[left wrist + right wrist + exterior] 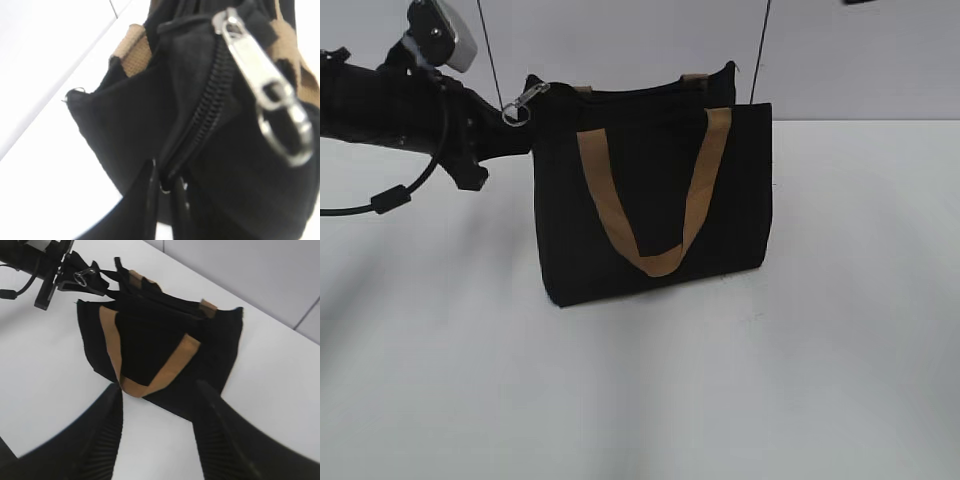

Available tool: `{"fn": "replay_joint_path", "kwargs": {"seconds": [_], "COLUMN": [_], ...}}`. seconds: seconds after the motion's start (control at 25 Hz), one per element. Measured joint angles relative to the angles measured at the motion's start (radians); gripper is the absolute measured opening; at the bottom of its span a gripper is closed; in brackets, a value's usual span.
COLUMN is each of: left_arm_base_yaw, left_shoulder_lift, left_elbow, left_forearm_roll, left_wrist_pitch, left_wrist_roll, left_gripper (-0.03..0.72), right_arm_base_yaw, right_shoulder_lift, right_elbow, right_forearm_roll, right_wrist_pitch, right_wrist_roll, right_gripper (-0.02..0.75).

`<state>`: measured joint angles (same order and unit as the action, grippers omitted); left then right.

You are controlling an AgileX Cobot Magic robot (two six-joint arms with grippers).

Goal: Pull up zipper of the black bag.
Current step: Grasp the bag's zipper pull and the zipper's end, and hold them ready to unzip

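The black bag (650,200) stands upright on the white table, one tan handle (660,262) hanging down its front. The zipper's silvery pull (523,103) sticks out at the bag's top left corner. My left gripper (528,140) is at that corner. In the left wrist view its fingers (167,180) are shut on the end of the black zip line (205,125), just below the pull (270,95). My right gripper (159,387) is open and empty, hovering in front of the bag (150,340); it is out of the exterior view.
The white table (640,400) runs back to a pale wall. Two thin dark cables (490,50) hang behind the bag. The left arm's cable loops (390,195) over the table at the left.
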<state>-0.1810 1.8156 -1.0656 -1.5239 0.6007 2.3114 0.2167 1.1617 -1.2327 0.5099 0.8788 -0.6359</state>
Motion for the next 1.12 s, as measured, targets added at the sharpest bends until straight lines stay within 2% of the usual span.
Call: {"fn": "replay_joint_path", "kwargs": {"seconds": [0.24, 0.44, 0.72, 0.88, 1.12], "left_arm_base_yaw": [0.0, 0.0, 0.0, 0.0, 0.0], "left_shoulder_lift": [-0.077, -0.106, -0.154, -0.16, -0.16], "left_elbow": [0.009, 0.01, 0.011, 0.011, 0.011], "left_forearm_roll": [0.177, 0.2, 0.204, 0.204, 0.204], "left_wrist_pitch": [-0.014, -0.03, -0.029, -0.028, -0.028], "left_wrist_roll": [-0.099, -0.128, -0.131, -0.131, -0.131], "left_gripper": [0.027, 0.027, 0.027, 0.027, 0.027], "right_arm_base_yaw": [0.177, 0.274, 0.34, 0.389, 0.393], "right_shoulder_lift": [0.167, 0.286, 0.378, 0.415, 0.506], "right_elbow": [-0.007, -0.007, -0.008, -0.034, -0.104], "right_forearm_roll": [0.0, 0.003, 0.004, 0.005, 0.032], "right_wrist_pitch": [-0.133, -0.3, -0.428, -0.441, -0.438], "right_wrist_roll": [0.088, 0.234, 0.235, 0.142, 0.149], "right_gripper": [0.36, 0.358, 0.355, 0.342, 0.328]}}
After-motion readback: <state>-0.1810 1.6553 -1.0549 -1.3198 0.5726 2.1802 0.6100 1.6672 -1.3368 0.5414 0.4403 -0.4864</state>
